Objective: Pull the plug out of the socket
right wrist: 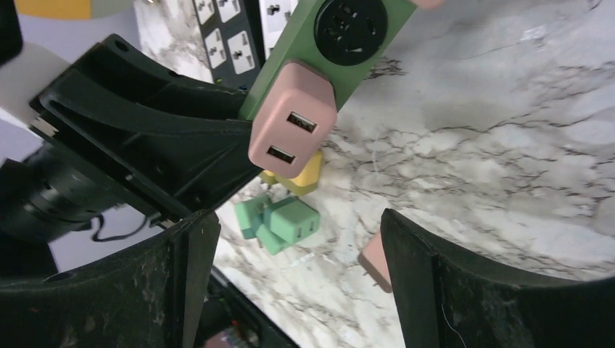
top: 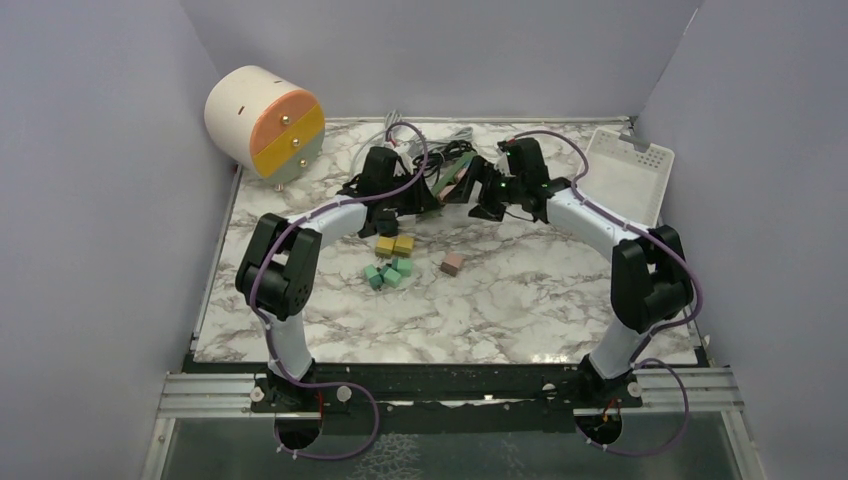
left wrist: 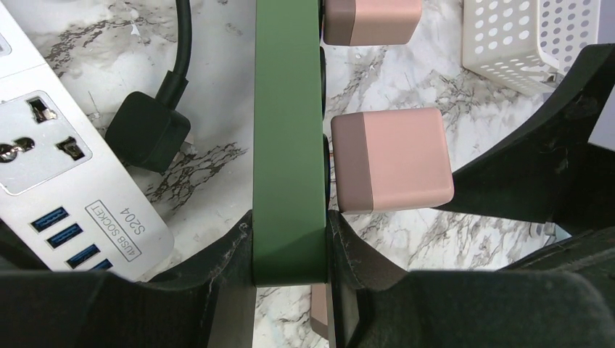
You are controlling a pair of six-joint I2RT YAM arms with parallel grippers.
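**Pink square plastic plug [left wrist: 395,159] sits in long green plastic socket strip [left wrist: 289,109] – L gripper [left wrist: 290,243] clamped, R gripper [right wrist: 297,217] open**

In the left wrist view the L gripper is closed on the near end of the green strip, at bottom centre of the frame. Its two fingers press on the strip's two flat sides. The pink plug is seated in the strip's right face, mid-frame. A second pink plug [left wrist: 371,18] is in the same face at the top edge.

The R gripper is wide open and holds nothing — in its own view the pink plug is at upper centre, just beyond the fingertips and in line w/ the gap. Whether there is contact, I cannot tell.

At upper left of the left wrist view is a white multi-socket power strip [left wrist: 51,167] w/ blue USB ports. Just beside it a black plug [left wrist: 147,129] lies on the marble table top [left wrist: 406,80]. A white perforated basket [left wrist: 533,36] is at upper right.
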